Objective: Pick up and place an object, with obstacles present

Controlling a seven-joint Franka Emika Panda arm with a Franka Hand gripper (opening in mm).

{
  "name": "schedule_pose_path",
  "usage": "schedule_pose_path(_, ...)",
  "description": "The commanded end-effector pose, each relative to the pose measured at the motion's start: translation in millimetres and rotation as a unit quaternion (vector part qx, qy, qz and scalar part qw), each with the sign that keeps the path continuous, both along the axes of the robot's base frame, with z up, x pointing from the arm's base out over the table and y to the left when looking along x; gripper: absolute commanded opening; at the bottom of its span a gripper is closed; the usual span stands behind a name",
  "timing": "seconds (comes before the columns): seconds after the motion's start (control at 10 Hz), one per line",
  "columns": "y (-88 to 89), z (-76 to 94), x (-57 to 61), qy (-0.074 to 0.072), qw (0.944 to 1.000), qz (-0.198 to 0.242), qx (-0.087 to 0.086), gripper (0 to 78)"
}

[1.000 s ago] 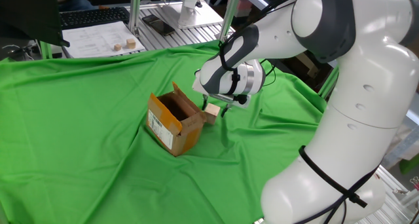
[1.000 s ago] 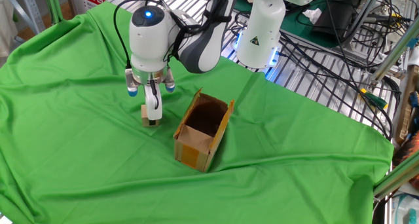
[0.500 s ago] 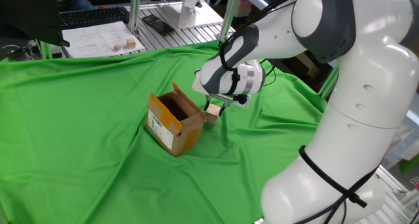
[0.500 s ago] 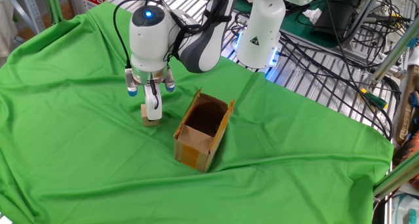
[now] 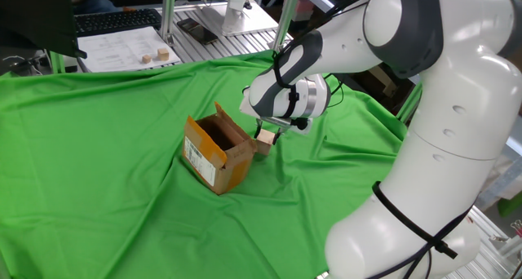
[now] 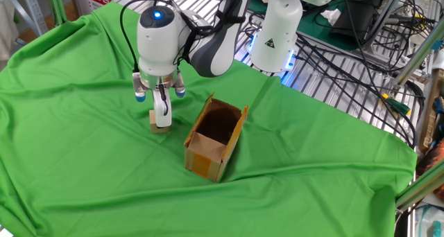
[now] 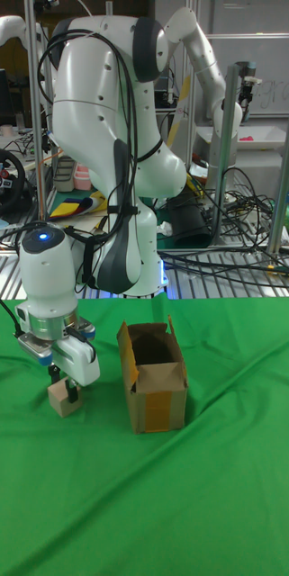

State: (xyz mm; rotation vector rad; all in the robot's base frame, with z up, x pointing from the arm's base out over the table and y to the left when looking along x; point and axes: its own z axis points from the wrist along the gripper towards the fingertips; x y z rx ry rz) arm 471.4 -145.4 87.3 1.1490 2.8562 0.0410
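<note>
Fingers [image 5: 273, 133] are seen in one fixed view closed on the small wooden cube [image 5: 264, 139], which sits low beside the cardboard box [image 5: 216, 153], near the middle of the bench [image 5: 98, 148]. Whether the cube is clear of the green cloth cannot be told here. It is judged light, stiff and plain-faced, so a squeeze across two opposite flat faces should serve; smooth wood may slip if gripped by an edge.

From the other fixed view, the fingers [image 6: 161, 118] are shown narrow around the cube [image 6: 160, 123], just beside the box [image 6: 215, 140] but apart from it. Raised flaps stand close on that side, so a straight lift is judged safer than a sideways sweep. Open cloth is left toward the near and left edges of the bench [image 6: 83, 188].

By the tall fixed view, the cube [image 7: 68, 398] is held between the fingers [image 7: 71, 387], at or just above the cloth, left of the box [image 7: 155, 378]. Wide free room is seen toward the front edge of the bench [image 7: 162, 504].
</note>
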Motion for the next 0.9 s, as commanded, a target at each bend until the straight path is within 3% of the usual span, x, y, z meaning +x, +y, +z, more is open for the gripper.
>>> schedule_pose_path(0.1,-4.2,37.6,-2.9,0.005,0.9998,0.016,-0.004,1.3)
schedule_pose_path(0.4,-4.1,38.3,-2.6,0.004,0.9997,0.022,-0.005,1.3)
schedule_pose_path(0.9,-0.6,68.7,-2.7,0.005,0.9979,0.064,0.002,1.3)
